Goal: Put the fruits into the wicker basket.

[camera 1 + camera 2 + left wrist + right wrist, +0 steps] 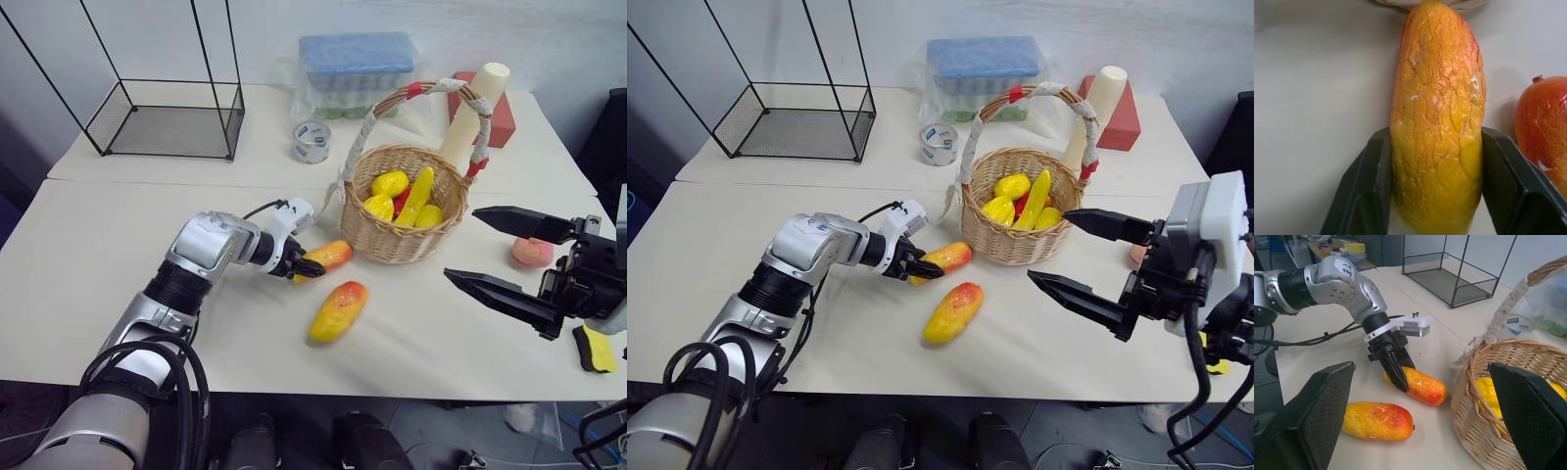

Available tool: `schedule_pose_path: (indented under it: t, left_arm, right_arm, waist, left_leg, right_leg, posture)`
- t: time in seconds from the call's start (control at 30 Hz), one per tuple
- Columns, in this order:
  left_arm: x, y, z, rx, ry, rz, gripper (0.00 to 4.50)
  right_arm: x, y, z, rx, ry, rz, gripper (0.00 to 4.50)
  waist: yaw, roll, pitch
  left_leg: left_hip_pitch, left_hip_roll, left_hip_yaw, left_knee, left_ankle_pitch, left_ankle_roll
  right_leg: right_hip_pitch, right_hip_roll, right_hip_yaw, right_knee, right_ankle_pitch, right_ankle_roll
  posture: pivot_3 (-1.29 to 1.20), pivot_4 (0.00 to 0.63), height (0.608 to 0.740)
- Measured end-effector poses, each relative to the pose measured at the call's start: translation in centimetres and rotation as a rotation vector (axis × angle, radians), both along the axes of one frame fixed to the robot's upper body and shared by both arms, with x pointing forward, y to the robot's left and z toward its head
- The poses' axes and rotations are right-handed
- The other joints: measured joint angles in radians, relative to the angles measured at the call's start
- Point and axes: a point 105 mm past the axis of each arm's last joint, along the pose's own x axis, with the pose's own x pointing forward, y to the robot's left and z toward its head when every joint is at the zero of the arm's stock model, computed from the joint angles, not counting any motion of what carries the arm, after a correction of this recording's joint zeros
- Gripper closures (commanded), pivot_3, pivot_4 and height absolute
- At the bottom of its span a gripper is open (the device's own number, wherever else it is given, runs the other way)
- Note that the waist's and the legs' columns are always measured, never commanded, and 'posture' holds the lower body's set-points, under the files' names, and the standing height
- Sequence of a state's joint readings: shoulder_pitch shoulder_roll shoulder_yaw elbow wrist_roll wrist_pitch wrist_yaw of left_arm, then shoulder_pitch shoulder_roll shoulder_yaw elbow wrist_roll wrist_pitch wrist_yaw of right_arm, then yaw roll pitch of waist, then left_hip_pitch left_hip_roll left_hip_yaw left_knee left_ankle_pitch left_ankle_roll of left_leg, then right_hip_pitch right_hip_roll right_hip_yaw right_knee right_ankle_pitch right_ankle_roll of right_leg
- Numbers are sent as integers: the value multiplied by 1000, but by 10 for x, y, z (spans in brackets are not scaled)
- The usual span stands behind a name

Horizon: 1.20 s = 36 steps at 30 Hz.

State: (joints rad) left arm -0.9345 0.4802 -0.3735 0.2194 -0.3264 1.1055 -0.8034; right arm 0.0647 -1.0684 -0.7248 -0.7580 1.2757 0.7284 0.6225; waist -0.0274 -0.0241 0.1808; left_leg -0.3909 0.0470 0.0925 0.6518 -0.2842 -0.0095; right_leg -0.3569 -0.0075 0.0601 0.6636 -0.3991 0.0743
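My left gripper (pixel 306 264) is shut on one end of an orange-yellow mango (pixel 331 255) that lies on the table just left of the wicker basket (pixel 392 240). In the left wrist view both black fingers (pixel 1369 186) press the mango's sides. A second mango (pixel 338 310) lies on the table a little nearer to me. Inside the basket are yellow lemon-like pieces (pixel 390 183) and a banana-like piece (pixel 419 194). A pink peach (pixel 532 252) sits on the table to the basket's right. My right gripper (pixel 460 243) hangs open above the table right of the basket, holding nothing.
A black wire cage (pixel 167 117) stands at the back left. A tape roll (pixel 312 141), a blue-lidded container (pixel 358 69), a cream cylinder (pixel 475 113) and a red block (pixel 502 122) stand behind the basket. A yellow-and-black sponge (pixel 593 348) lies near the front right edge.
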Motion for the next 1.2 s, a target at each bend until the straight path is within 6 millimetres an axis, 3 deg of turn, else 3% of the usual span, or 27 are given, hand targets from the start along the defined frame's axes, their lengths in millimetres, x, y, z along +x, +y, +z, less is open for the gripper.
schedule_pose_path:
  t: [0.13,0.23,0.37,0.43,0.57,0.7,0.83,1.07,1.2]
  left_arm:
    - [-7,-2,21,-71,-59,-92,2628]
    - [-17,-7,52,-182,-112,-180,2628]
    - [-28,-38,117,-324,-225,-294,2628]
    - [-28,-58,135,-356,-264,-294,2628]
    - [-15,-89,124,-343,-210,-242,2628]
    - [1,-98,106,-278,-202,-194,1299]
    - [9,-99,107,-285,-220,-177,109]
    - [12,-83,125,-359,-236,-148,44]
    - [-6,-55,142,-429,-257,-247,44]
  right_arm:
    - [0,-3,-3,11,12,-20,0]
    - [-1,-7,-4,16,12,-49,0]
    - [0,-18,-7,22,7,-120,0]
    - [1,-21,-6,20,1,-143,0]
    - [2,-24,-6,23,-12,-163,0]
    - [3,-25,-5,35,-29,-175,0]
    - [3,-27,-6,36,-29,-186,0]
    - [2,-28,-9,41,-18,-196,0]
    - [2,-28,-10,40,-15,-199,0]
  waist:
    - [2,0,0]
    - [3,0,0]
    - [19,-1,1]
    - [26,-1,1]
    - [26,-2,1]
    - [16,-1,1]
    - [16,-1,1]
    - [22,-1,1]
    - [17,-1,1]
  left_leg:
    - [0,0,0,0,0,0]
    - [-1,0,0,0,0,0]
    - [-1,-1,0,2,0,1]
    - [-1,-1,-1,2,0,1]
    - [-1,-2,0,2,0,1]
    - [-1,-1,1,-1,1,0]
    - [-1,0,1,-1,1,-1]
    - [-1,0,1,-1,1,-1]
    - [0,0,2,-2,1,-1]
  right_leg:
    - [0,0,0,0,0,0]
    - [0,0,0,0,0,0]
    - [1,-1,-1,0,0,0]
    - [1,-1,-1,-1,0,1]
    - [1,0,0,0,0,1]
    - [-2,1,1,0,0,0]
    - [-2,1,1,0,0,0]
    - [-2,1,1,1,0,0]
    - [-2,1,1,2,0,0]
  posture:
    - [0,150,740]
    - [0,150,740]
    - [0,150,740]
    - [0,150,740]
    - [0,150,740]
    - [0,150,740]
    - [0,150,740]
    - [0,150,740]
    - [0,150,740]
